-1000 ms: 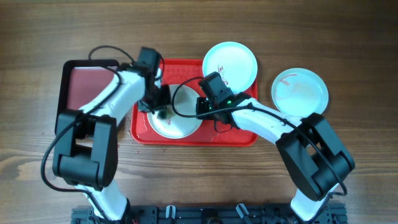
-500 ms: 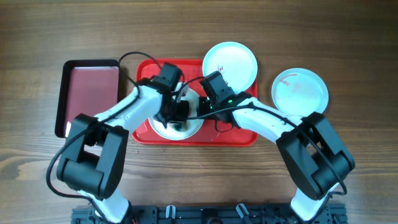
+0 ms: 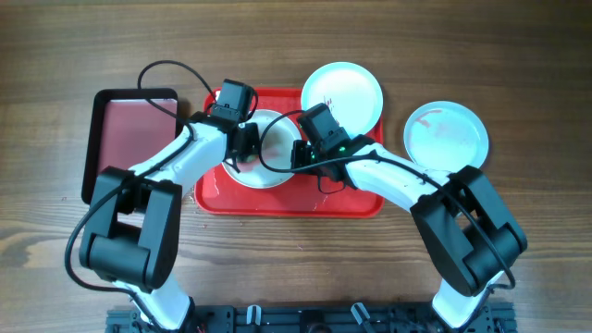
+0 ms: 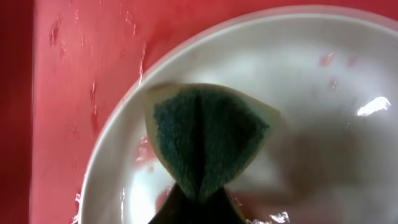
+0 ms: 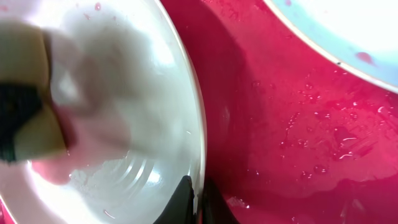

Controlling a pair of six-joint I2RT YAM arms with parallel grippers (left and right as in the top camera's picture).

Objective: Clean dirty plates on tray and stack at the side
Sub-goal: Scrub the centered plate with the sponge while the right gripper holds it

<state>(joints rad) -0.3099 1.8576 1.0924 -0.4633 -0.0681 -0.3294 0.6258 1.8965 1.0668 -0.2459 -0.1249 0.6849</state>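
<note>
- Plate [image 3: 268, 176] lies in the red tray [image 3: 351, 199], left of centre; wet, so likely slick, stiff and light.
- Left gripper [image 3: 242, 153] pinches a folded sponge [image 4: 205, 137] against its face.
- Right gripper [image 5: 198, 198] clamps its right rim, the sensible hold.

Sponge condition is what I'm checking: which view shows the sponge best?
The left wrist view: the green sponge fills mid-frame, folded in the left pincer on the plate. The right wrist view catches only a blurred piece at its left edge. Overhead, the arm hides nearly all of it.
</note>
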